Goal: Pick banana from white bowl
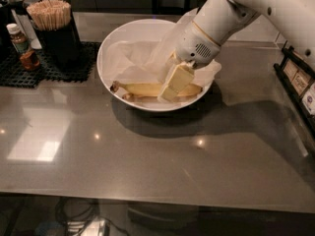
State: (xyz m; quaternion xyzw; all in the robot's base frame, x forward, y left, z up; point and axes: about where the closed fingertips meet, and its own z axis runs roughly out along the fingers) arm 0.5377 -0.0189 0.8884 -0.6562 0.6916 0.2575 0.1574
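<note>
At the upper left of the frame, a small sauce bottle (20,47) and a dark holder of wooden sticks (53,31) stand on a black mat (49,68). They are well apart from the work and need no attention. Just right of them, at upper centre, the white bowl (133,26) sits on the grey table (147,156), lined with crumpled paper (128,58). The banana (142,89) lies across the near side of the bowl, its dark frayed stem end pointing left and its body running right under the claw (172,85). The claw reaches down into the bowl at a slant and covers the banana's middle; it is part open and not yet closed on the fruit. To do this step well, I would have the grip sit square across the banana's thickest part and close gently, since the soft flesh will probably bruise or split. The lift should go straight up, so the paper is not dragged along and the near rim is cleared. The white arm (221,18) slopes away to the upper right, and a dark rack (295,77) at the right edge is best kept out of its path.
</note>
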